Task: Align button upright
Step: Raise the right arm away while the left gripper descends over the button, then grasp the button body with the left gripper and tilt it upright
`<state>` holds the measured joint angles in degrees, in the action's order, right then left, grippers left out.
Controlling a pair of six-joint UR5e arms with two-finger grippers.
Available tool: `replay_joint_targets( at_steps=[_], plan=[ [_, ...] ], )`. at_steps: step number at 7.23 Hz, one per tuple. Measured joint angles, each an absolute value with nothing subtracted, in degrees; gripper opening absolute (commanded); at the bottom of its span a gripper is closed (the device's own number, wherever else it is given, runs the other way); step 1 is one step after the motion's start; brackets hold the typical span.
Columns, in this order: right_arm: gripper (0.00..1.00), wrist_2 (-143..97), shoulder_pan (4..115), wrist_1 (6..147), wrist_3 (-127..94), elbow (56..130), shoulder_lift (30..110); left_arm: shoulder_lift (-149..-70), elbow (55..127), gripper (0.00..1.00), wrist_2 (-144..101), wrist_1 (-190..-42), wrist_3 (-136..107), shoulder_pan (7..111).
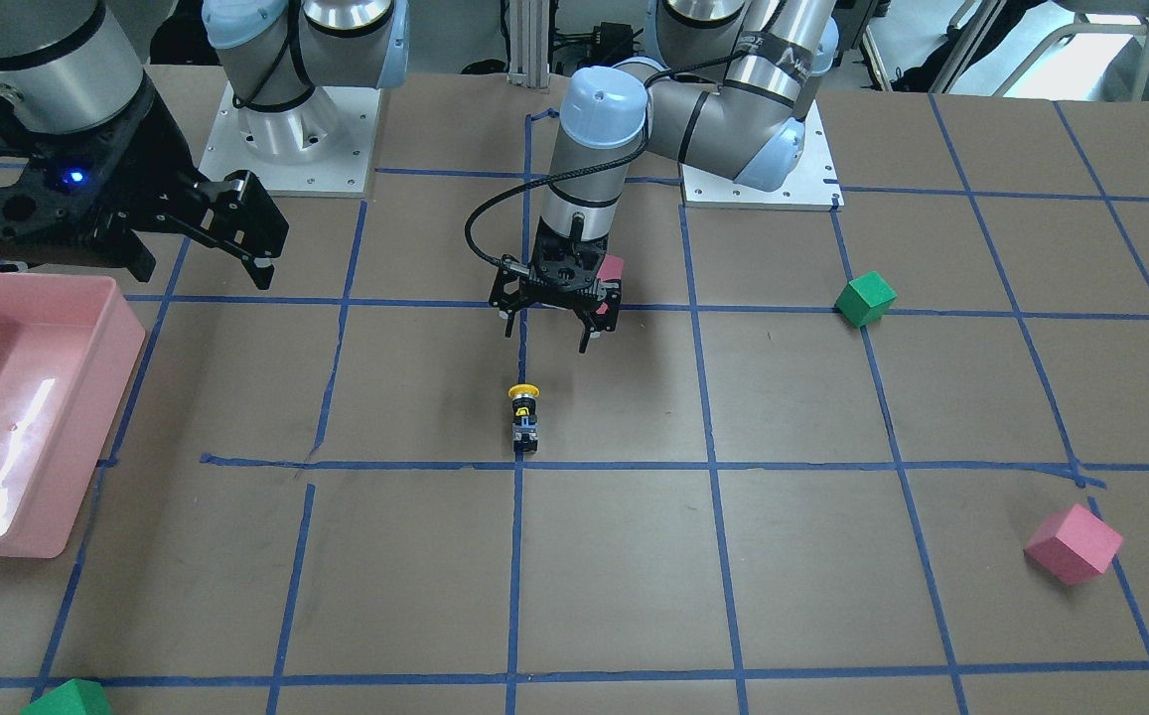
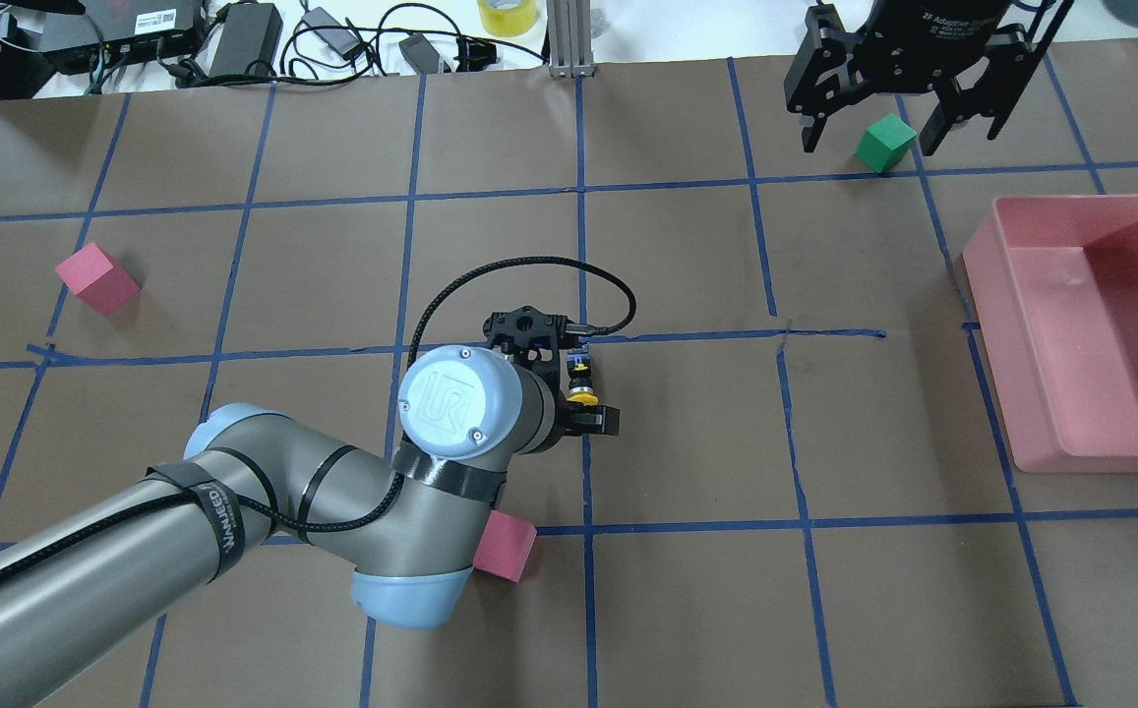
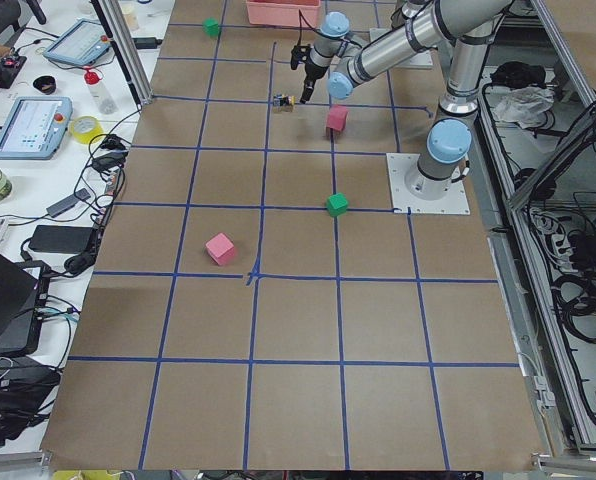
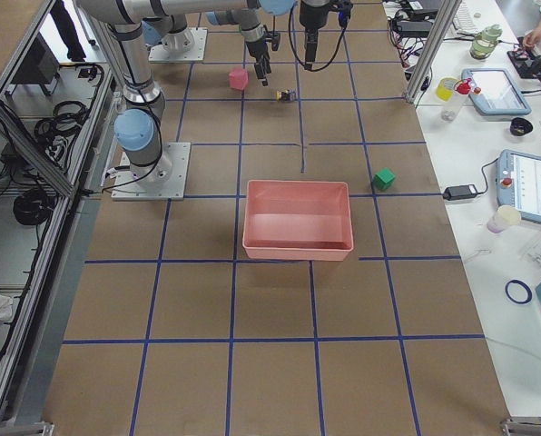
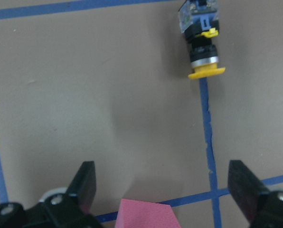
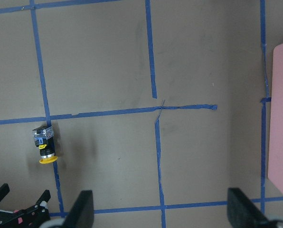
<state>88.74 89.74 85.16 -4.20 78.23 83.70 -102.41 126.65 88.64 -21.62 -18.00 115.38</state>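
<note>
1. Worktop point(image 1: 634, 576): flat, matte brown sheet, gridded with blue tape.
2. Pink bin point(image 4: 298, 251): glossy moulded plastic, rectangular with rounded corners, well apart from the work.
3. Left tool point(image 1: 546, 338): black, hard-edged fingers spread wide, holding nothing. It hangs above the worktop just on the robot's side of the button. Judged an approach stage, with no grasp made.
4. Right tool point(image 6: 161, 209): fingers apart, empty, raised high near the bin. Looks idle.
5. Pink cube point(image 1: 612, 268): matte foam, crisp edges, sits behind the left tool.
6. Button point(image 1: 523, 421): lies on its side along a tape line mid-worktop. Yellow disc cap points toward the robot, then black barrel and grey-blue block base. The uprighting is all left to do.
</note>
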Motion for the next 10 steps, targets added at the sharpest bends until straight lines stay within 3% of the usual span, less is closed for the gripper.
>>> replay_joint_targets(
  at_steps=[8,9,10],
  plan=[
    [1.00,91.8,92.3,88.3,-4.5,79.2,84.9,-113.3,121.5,0.97,92.3,-14.6,-20.2,117.0],
    [1.00,91.7,92.7,89.1,-4.4,79.8,84.9,-114.1,121.1,0.75,92.3,-14.5,-20.2,117.0],
    [1.00,91.7,92.7,89.4,-4.1,80.3,84.9,-114.5,121.0,0.40,92.3,-14.5,-20.2,117.0]
  ],
)
